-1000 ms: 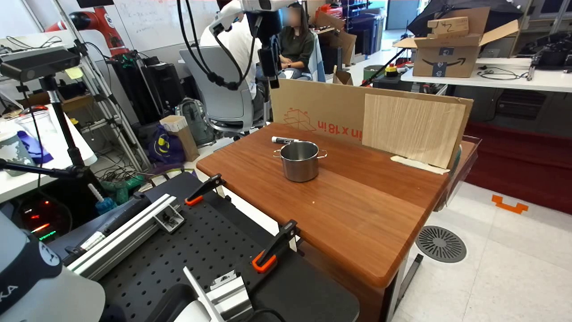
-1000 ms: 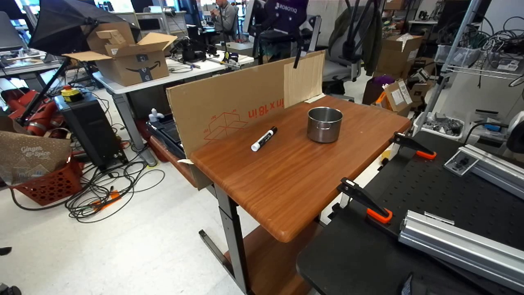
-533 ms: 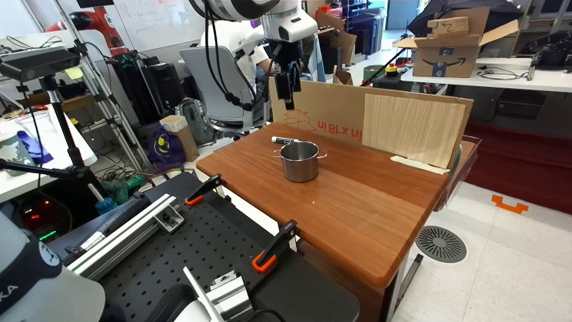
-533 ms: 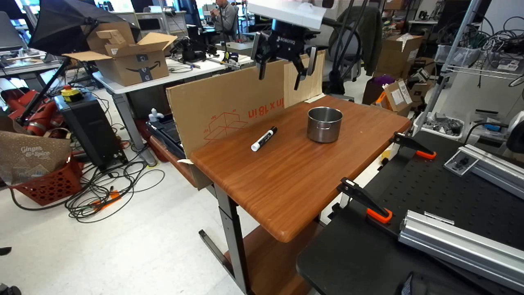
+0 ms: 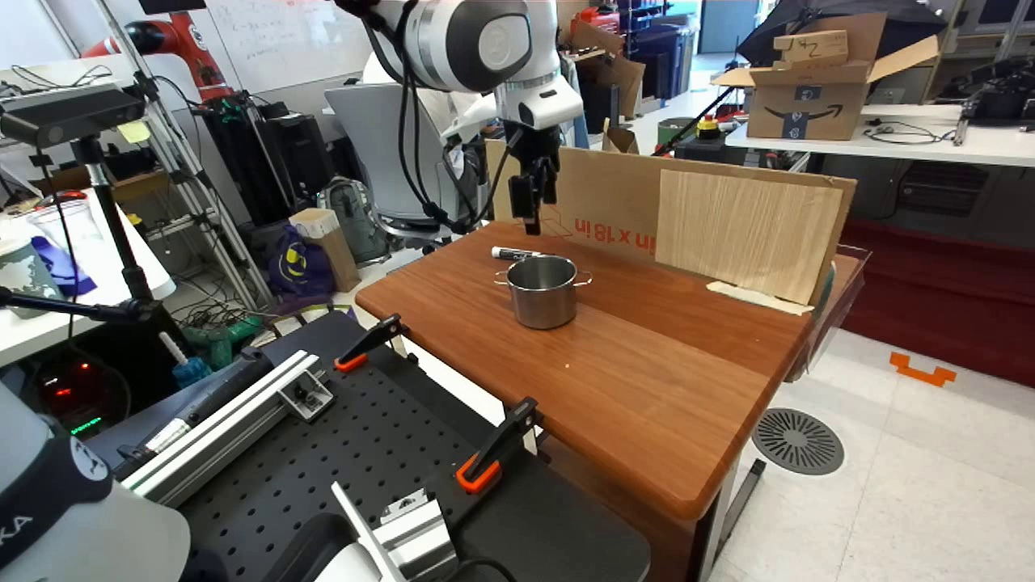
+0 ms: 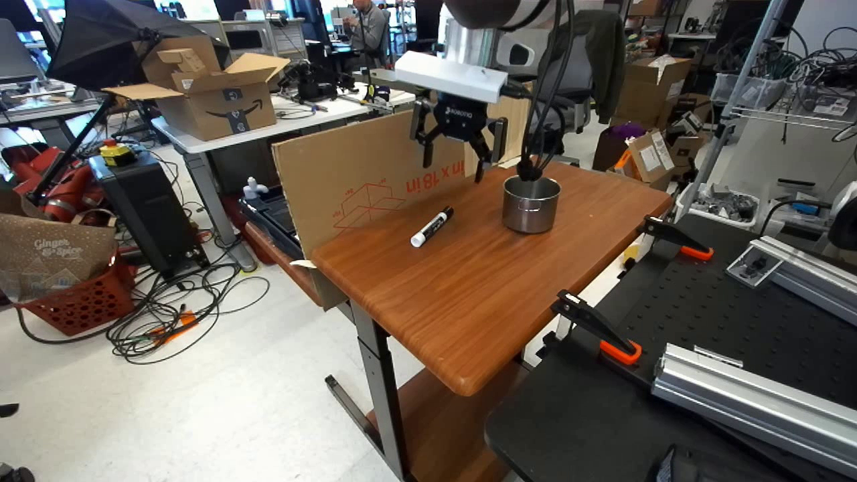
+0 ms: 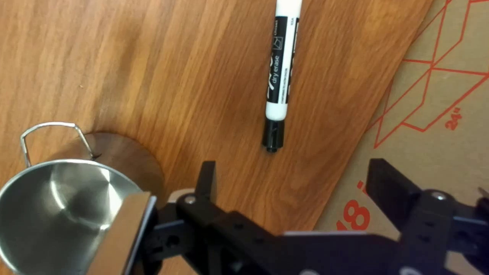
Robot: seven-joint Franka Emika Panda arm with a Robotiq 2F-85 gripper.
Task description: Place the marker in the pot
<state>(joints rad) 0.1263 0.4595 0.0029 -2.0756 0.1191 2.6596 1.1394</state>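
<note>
The marker is a white and black dry-erase pen with a black cap. It lies flat on the table, partly behind the pot in an exterior view (image 5: 511,254) and in full in another exterior view (image 6: 432,227). In the wrist view the marker (image 7: 280,61) lies beyond the fingertips, black cap nearest. The steel pot (image 6: 529,217) stands upright beside it; it also shows in an exterior view (image 5: 544,309) and at the lower left of the wrist view (image 7: 38,198), with nothing seen inside. My gripper (image 7: 293,168) is open and empty, above the table, in both exterior views (image 5: 538,217) (image 6: 453,172).
A cardboard panel (image 6: 321,187) stands upright along the far edge of the wooden table (image 6: 462,294). Black clamps with orange pads (image 5: 501,444) sit at the near table edge beside a black perforated board (image 5: 348,453). The arm's cables hang near the pot.
The arm came down from high above the table, its open gripper now lower, nearer the marker and pot. The marker and the pot have not moved.
</note>
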